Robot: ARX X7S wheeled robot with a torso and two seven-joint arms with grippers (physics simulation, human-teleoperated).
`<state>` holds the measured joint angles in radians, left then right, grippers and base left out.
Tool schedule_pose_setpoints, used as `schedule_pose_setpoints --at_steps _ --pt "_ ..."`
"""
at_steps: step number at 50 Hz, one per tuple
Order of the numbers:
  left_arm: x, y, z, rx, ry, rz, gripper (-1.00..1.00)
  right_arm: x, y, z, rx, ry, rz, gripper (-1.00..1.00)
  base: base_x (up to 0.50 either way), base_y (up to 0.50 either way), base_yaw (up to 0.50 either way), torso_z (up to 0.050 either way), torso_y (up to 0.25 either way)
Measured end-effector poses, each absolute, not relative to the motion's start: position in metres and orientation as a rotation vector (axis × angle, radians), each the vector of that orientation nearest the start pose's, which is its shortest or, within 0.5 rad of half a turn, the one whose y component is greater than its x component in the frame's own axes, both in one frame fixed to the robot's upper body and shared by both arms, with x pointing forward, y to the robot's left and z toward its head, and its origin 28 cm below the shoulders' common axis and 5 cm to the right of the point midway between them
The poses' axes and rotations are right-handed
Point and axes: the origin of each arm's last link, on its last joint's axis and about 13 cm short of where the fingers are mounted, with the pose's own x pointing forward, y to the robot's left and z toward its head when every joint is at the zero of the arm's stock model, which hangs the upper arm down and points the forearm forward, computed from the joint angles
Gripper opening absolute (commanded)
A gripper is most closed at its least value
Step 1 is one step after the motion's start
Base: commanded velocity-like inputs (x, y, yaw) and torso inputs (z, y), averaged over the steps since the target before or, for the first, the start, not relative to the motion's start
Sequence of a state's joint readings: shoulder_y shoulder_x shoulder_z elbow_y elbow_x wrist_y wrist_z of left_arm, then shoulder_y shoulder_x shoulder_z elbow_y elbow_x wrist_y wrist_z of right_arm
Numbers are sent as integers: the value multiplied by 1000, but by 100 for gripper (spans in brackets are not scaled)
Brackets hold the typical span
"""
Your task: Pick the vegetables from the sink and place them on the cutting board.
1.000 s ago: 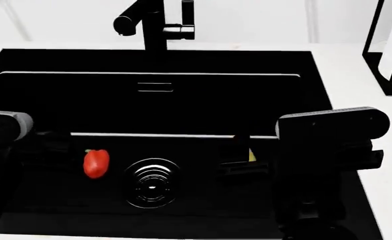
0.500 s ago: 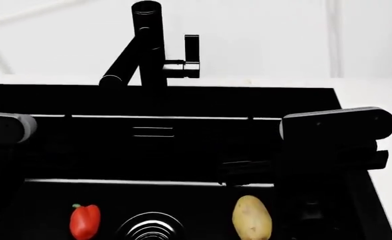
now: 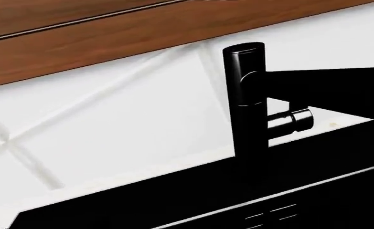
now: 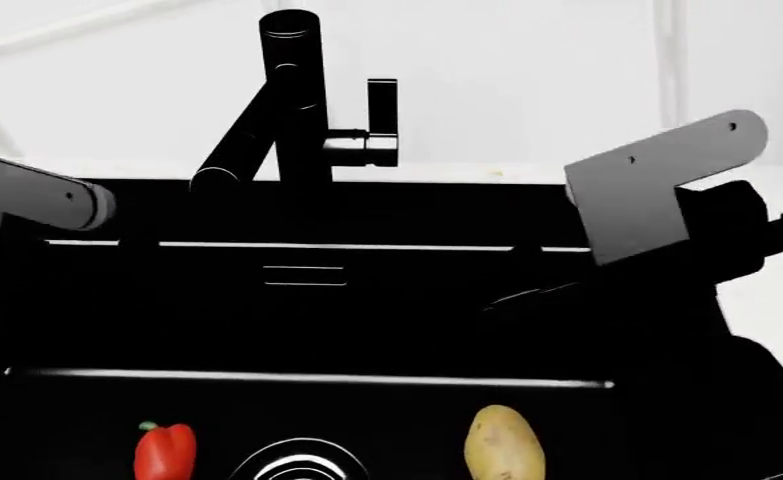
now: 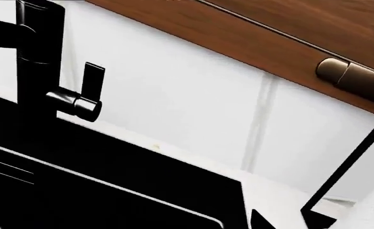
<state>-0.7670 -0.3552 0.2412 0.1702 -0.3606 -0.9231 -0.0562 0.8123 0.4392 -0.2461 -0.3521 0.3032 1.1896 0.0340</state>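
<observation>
black sink (image 4: 405,300); potato (image 4: 503,446) cut off below.

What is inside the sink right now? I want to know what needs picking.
A red pepper and a potato lie on the sink floor, either side of the drain. The frame cuts off the nearer part.

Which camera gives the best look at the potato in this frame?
The head view. The potato lies on the sink floor right of the drain, though the frame's bottom edge cuts it off. Both wrist views show only the faucet, sink rim and wall, no potato.
</observation>
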Motion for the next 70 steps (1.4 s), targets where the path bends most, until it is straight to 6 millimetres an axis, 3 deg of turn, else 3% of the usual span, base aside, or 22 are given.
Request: schedule_pose_setpoints --at_steps 8,16,25,37,49,70 --pt "336 257 197 249 158 -166 100 323 -156 229 -436 232 165 100 0 0 0 0 0" --pt "350 262 191 263 291 -213 100 348 -159 225 -386 364 231 100 0 0 0 0 0" --pt "366 263 167 238 441 -240 100 369 -155 197 -300 522 298 100 0 0 0 0 0" --pt "382 266 113 134 617 -223 100 386 -146 143 -178 696 347 100 0 0 0 0 0" --pt "372 262 71 18 739 -158 100 384 -143 105 -97 792 342 100 0 0 0 0 0" --pt "355 252 43 -62 857 -80 100 369 -141 70 -44 886 252 100 0 0 0 0 0"
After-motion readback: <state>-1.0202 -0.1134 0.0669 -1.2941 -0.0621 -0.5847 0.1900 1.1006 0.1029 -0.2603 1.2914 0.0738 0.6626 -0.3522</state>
